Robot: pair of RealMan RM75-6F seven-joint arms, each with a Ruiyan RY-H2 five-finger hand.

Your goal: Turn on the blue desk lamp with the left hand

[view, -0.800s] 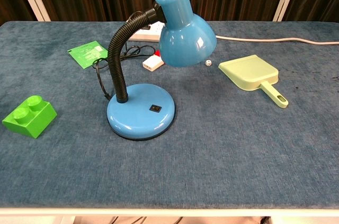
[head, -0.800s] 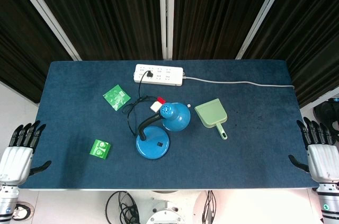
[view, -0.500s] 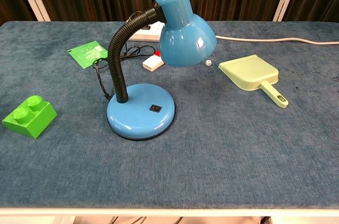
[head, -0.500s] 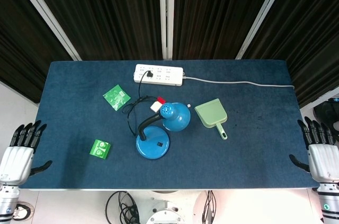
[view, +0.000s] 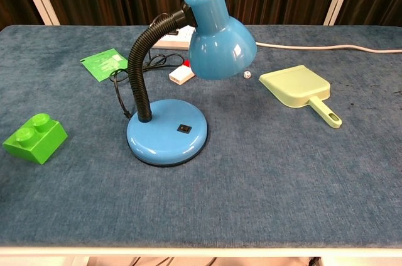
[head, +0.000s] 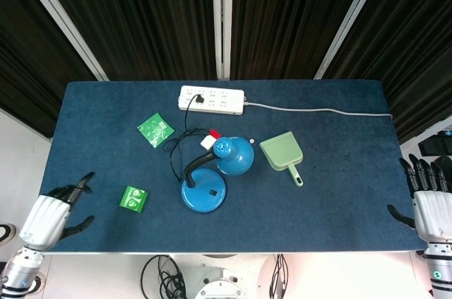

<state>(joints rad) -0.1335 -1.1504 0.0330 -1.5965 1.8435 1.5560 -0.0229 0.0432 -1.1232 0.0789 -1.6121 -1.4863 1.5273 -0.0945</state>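
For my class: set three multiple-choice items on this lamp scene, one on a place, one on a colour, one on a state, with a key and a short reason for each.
1. Where does the lamp's switch sit?
A. on the round base
B. on the shade
C. on the power strip

2. What colour is the toy brick?
A. red
B. green
C. yellow

3. What is the left hand doing?
A. pressing the switch
B. holding the dustpan
C. holding nothing, by the table's near left corner

Key:
1 A, the small dark switch shows on the blue desk lamp base in the chest view.
2 B, the brick is bright green in both views.
3 C, the head view shows it apart from every object, with its fingers spread.
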